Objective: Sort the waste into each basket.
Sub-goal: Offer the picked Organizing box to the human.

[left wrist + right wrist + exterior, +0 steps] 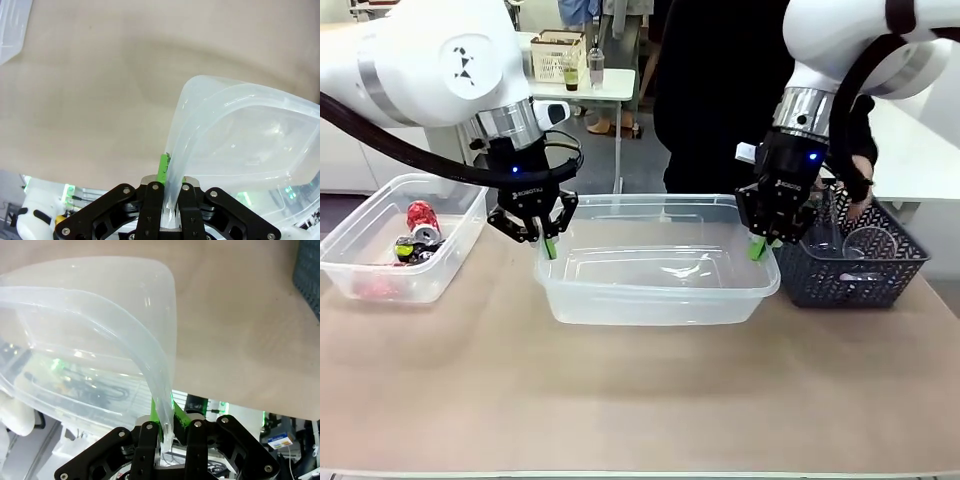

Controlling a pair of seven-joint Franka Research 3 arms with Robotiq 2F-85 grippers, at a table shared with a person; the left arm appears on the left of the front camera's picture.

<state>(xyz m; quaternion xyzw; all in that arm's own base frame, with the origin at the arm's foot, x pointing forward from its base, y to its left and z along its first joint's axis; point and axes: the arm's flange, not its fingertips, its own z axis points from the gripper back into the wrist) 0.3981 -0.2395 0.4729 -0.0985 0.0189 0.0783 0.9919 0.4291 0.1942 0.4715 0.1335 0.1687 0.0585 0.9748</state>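
A large clear basket (pixel 650 300) hangs empty above the middle of the table, held at both ends. My left gripper (pixel 550 245) is shut on its left rim, which runs up between the green pads (pixel 163 167) in the left wrist view, where the basket (pixel 240 135) spreads to the right. My right gripper (pixel 758 248) is shut on the right rim; the right wrist view shows that rim (pixel 150 365) pinched between the fingers. A second clear basket (pixel 360 265) at the left holds crushed red and silver cans (pixel 420 232).
A dark lattice basket (pixel 850 278) with clear plastic bottles (pixel 865 243) sits right of the middle basket, close to my right gripper. A person's hand (pixel 860 190) reaches into it from the far side. Bare tan tabletop (pixel 640 400) lies in front.
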